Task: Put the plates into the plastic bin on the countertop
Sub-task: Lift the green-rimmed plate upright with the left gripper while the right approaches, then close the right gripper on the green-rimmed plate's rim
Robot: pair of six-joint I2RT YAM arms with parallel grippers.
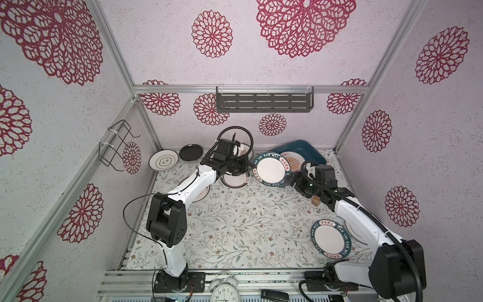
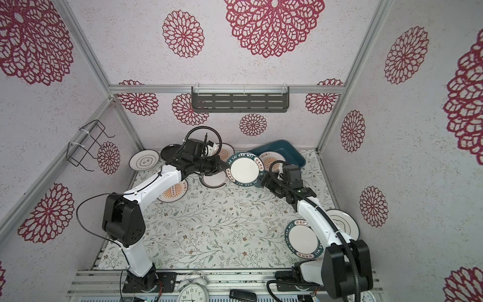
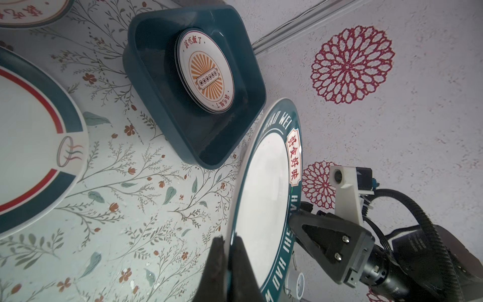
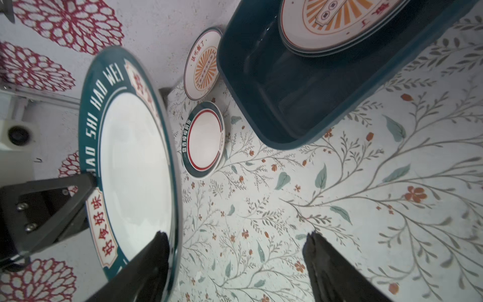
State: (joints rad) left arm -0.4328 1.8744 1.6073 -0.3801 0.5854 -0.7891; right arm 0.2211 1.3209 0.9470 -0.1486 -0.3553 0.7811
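Left gripper pinches the round white teal-rimmed plate at nine o'clock; right gripper, jaws wide, should close squarely around four o'clock.

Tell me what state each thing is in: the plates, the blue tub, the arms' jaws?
Lifted plate, off the countertop, gripped by its rim.
Left jaws, shut on the lifted plate.
Right jaws, open, straddling its opposite rim.
Plastic bin, on the countertop, holding stacked sunburst plates.
Black plate, flat on the countertop, outside the bin.
Cloud plate, flat on the countertop, outside the bin.
Spare lettered plate, flat on the countertop.
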